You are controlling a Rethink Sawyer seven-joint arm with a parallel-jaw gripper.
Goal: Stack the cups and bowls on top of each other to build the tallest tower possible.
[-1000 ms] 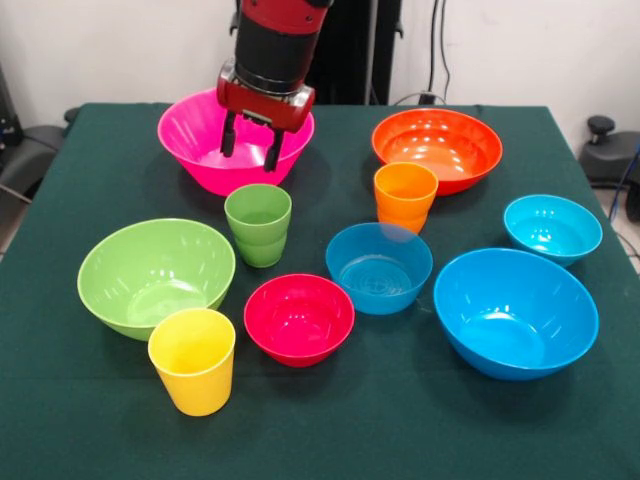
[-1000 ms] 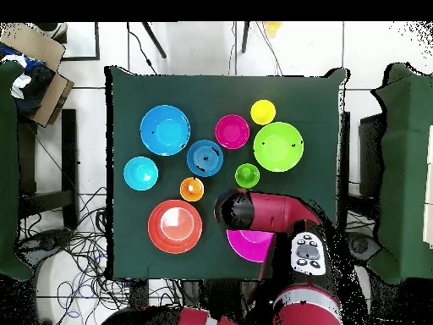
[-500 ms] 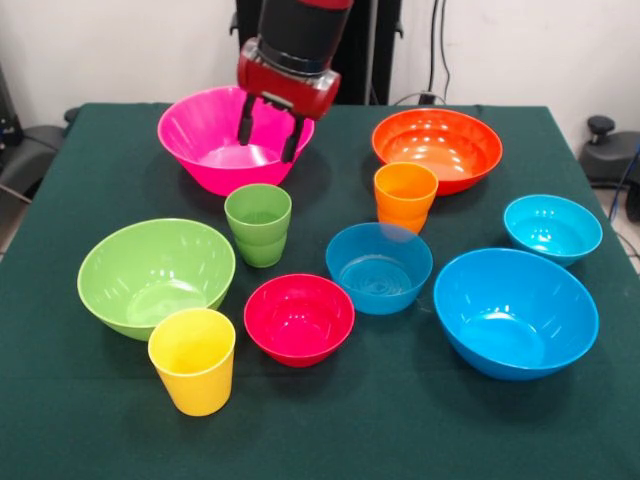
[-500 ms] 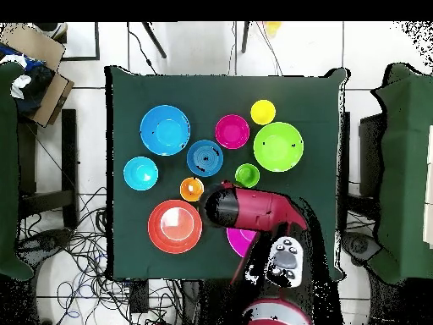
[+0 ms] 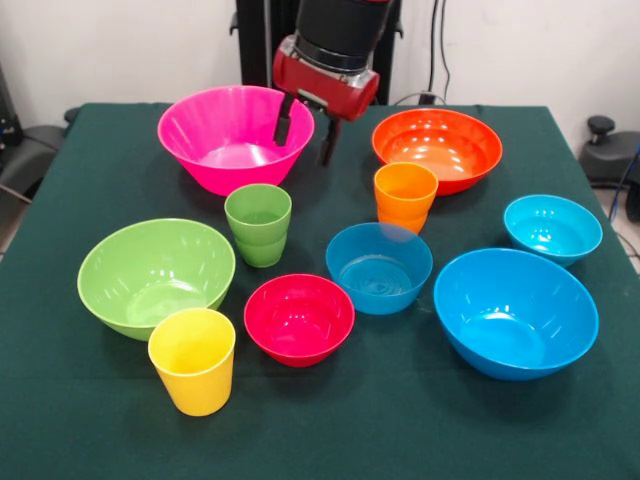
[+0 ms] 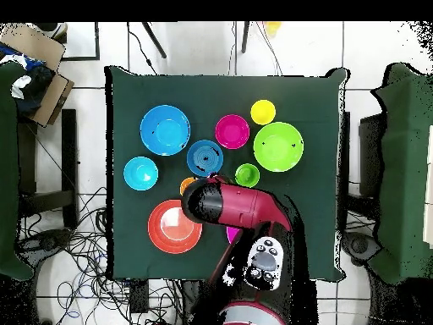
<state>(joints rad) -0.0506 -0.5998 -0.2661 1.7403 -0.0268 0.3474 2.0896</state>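
We see the gripper [image 5: 306, 131] hanging above the green table [image 5: 100, 420], over the gap between the pink bowl [image 5: 225, 135] and the orange bowl [image 5: 440, 148]. Its two black fingers [image 5: 284, 122] stand apart with nothing between them, so the jaws are released. In the front view the left-hand finger overlaps the pink bowl's rim; we cannot tell whether it touches.

All the cups and bowls sit upright and separate on the cloth, none stacked. The green cup [image 5: 259, 224] stands just in front of the pink bowl. The orange cup [image 5: 405, 196] stands just in front of the orange bowl, touching or nearly touching it. The yellow cup [image 5: 192, 360] stands nearest the front camera, just beside the light green bowl [image 5: 155, 272].

The red bowl [image 5: 299, 317] sits between the yellow cup and the mid blue bowl [image 5: 379, 265], which lies in front of the orange cup. The big blue bowl [image 5: 515, 311] is to the right in the front view, with the small cyan bowl [image 5: 552, 228] behind it.

From overhead, the arm [image 6: 241, 207] covers most of the pink bowl and part of the orange cup [image 6: 185, 182]. The green cup [image 6: 247, 175] and red bowl [image 6: 232, 131] show clear of it.
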